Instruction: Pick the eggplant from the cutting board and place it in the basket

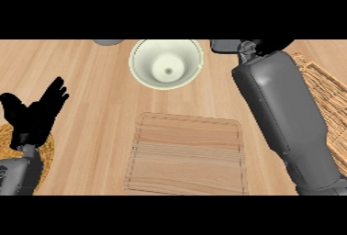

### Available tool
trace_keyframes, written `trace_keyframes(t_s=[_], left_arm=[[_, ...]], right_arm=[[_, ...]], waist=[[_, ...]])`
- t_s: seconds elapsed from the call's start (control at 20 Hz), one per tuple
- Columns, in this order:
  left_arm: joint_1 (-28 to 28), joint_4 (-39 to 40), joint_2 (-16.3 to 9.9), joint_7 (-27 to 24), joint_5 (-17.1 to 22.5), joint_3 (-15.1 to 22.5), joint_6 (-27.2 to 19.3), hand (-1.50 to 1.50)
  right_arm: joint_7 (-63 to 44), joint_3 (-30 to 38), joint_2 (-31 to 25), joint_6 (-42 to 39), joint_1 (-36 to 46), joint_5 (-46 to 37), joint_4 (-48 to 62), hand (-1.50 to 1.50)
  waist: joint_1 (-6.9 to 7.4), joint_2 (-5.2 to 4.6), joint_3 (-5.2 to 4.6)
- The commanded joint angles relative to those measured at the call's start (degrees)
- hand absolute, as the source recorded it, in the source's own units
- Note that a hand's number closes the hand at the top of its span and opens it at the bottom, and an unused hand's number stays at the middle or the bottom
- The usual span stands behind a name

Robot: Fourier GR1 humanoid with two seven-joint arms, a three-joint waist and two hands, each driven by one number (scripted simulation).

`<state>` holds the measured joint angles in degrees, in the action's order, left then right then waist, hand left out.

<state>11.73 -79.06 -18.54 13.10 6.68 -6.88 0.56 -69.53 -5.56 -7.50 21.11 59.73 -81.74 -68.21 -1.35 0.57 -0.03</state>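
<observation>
Pale wood all around: looking steeply down at the tabletop [95, 92]. Seeing a board [186, 153] lying low in the middle and a cream bowl [166, 63] standing beyond it. Resting the left robot hand [37, 114] at the left edge, open, pointing up, over a woven mat [47, 157]. Stretching the right forearm [284, 114] up past the board's right side, covering part of the basket [327, 96]. Catching only a black sliver of the right robot hand [234, 46] at the top, so not telling whether open or closed. Not telling where the eggplant is, either.
</observation>
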Motion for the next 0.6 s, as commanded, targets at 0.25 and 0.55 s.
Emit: trace_keyframes(t_s=[0.25, 0.55], left_arm=[[-2.3, -3.2, 0.1, 0.5, 0.1, -0.1, 0.5, 0.0], [-1.9, -5.9, 1.8, 2.8, -0.8, 0.9, -1.1, 0.0]], right_arm=[[-2.0, 5.9, -2.5, -8.0, -15.8, 0.7, -15.0, 1.5], [3.4, 9.5, -4.9, -8.0, -26.0, 1.8, -24.9, 1.5]], waist=[[0.06, -0.03, 0.06], [0.69, -0.26, 0.05]])
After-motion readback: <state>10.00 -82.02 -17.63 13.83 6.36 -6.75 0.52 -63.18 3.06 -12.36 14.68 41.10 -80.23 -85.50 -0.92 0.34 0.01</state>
